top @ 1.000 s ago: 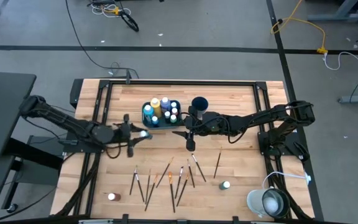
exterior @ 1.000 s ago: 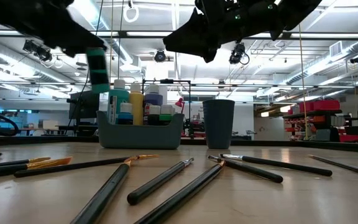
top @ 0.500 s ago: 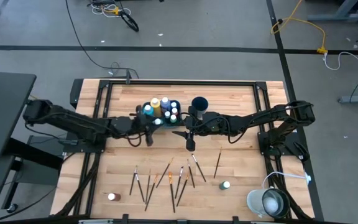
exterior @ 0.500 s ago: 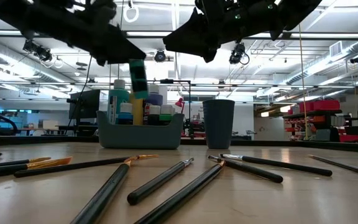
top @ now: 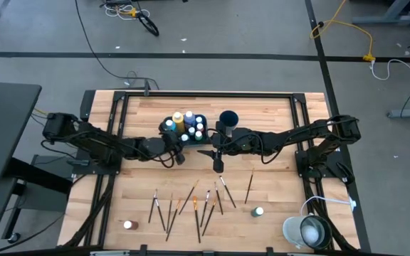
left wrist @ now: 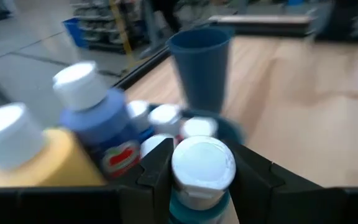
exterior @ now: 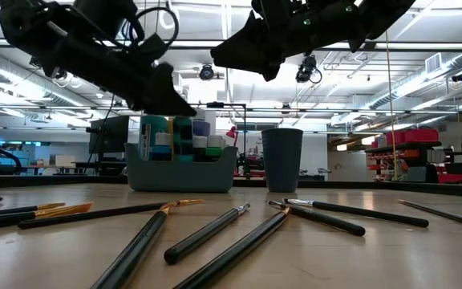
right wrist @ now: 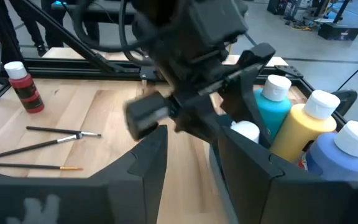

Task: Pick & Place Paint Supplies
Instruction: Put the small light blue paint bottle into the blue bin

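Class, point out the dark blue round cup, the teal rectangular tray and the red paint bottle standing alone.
Dark blue round cup (exterior: 282,159): low view, middle of its wall.
Teal rectangular tray (exterior: 181,176): low view, front wall.
Red paint bottle (right wrist: 23,86): right wrist view, its body.

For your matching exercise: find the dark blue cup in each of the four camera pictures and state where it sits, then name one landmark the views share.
High view: the dark blue cup stands just right of the teal tray, near the table's far middle.
Low view: the cup is centre, right of the tray.
Left wrist view: the cup is beyond the bottles.
Right wrist view: not in it.
Shared landmark: the yellow bottle in the tray.
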{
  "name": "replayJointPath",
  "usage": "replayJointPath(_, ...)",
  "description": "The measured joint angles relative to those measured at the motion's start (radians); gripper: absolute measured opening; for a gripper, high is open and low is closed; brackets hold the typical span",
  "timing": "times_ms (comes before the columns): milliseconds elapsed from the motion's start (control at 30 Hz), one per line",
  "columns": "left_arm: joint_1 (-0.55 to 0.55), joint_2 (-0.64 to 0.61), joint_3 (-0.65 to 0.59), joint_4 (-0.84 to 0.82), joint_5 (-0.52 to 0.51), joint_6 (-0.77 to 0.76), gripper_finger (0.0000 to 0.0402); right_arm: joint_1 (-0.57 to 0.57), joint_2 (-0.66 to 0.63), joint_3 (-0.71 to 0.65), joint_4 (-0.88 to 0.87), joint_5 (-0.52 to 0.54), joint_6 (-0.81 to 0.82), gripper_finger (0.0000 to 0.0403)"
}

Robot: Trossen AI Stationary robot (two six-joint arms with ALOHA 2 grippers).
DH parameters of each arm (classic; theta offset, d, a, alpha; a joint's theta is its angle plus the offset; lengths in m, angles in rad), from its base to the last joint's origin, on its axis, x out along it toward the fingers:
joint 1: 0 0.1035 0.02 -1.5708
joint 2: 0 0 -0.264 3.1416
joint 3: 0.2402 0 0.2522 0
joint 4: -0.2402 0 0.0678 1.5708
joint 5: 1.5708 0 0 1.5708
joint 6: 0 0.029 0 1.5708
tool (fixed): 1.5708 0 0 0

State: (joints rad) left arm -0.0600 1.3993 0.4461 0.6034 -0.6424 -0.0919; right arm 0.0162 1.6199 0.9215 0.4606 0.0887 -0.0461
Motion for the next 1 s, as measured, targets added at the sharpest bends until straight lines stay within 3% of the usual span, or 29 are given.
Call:
replayJointPath(167, 0.037, 0.041, -0.001, -0.002, -0.015, -0.017, 0.0138, 0.000, 0.000, 0.000, -0.006, 0.000, 0.000, 0.0149)
replayJointPath(433, 0.125, 0.105, 0.002, 0.017, 0.073, -0.049, 0.0139, 0.000, 0.000, 0.000, -0.006, 0.000, 0.000, 0.0149)
replayJointPath(767, 0.156, 0.106, 0.001, 0.022, 0.087, -0.043, 0.0137, 0.000, 0.000, 0.000, -0.011, 0.000, 0.000, 0.0149)
replayJointPath(1000, 0.156, 0.107, 0.000, 0.019, 0.101, -0.032, 0.0168, 0.000, 0.000, 0.000, -0.013, 0.000, 0.000, 0.0149)
